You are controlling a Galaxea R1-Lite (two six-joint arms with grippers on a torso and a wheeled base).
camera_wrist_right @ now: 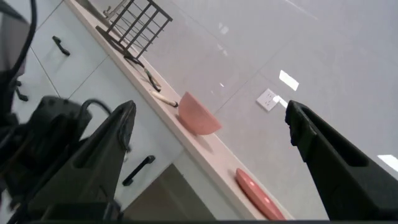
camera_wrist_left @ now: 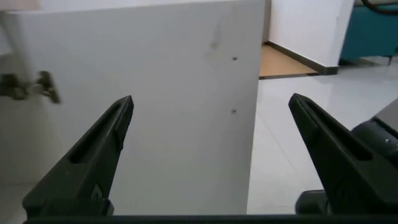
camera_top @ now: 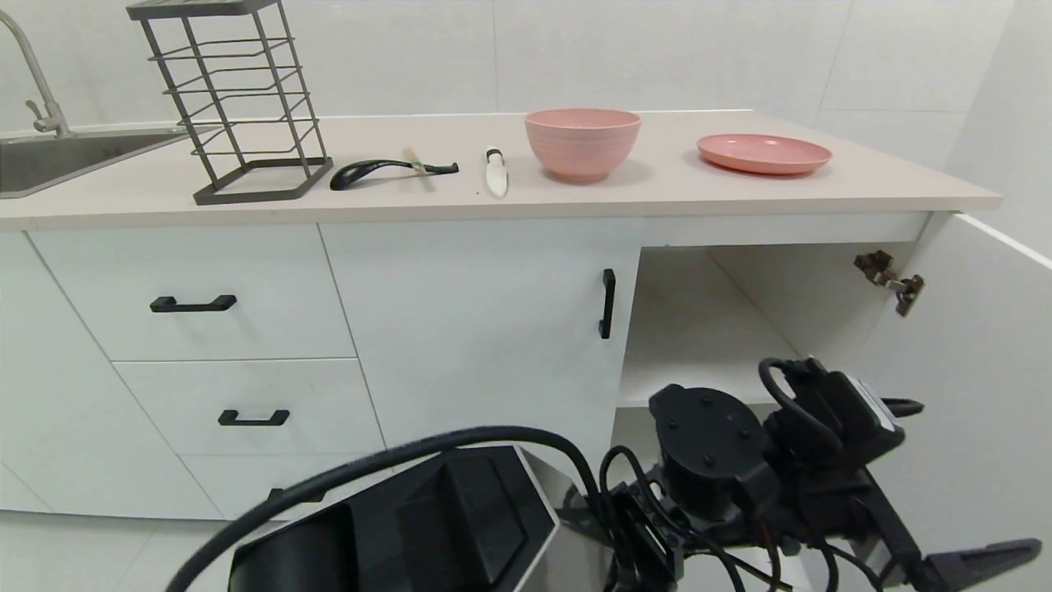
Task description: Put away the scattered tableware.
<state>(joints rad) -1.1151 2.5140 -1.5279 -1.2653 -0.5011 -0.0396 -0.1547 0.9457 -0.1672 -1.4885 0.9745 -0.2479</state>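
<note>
Both our pincers gape wide. Left gripper (camera_wrist_left: 211, 101) faces the open cabinet door (camera_wrist_left: 155, 74) close ahead; right gripper (camera_wrist_right: 209, 109) sits below the counter (camera_top: 699, 185). Well beyond it, up top: rack (camera_top: 201, 8), pink bowl (camera_top: 582, 144), pink plate (camera_top: 764, 153), black spoon (camera_top: 353, 173), white knife (camera_top: 496, 177).

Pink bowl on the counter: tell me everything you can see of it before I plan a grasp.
The pink bowl is deep and round, with a matte, plastic-looking surface and faint horizontal ridges on its outer wall. It stands upright, mouth up, on the beige countertop, between a small white knife on the robot's left and a flat pink plate on its right, touching neither. Nothing shows above its rim; most of its inside is hidden.
</note>
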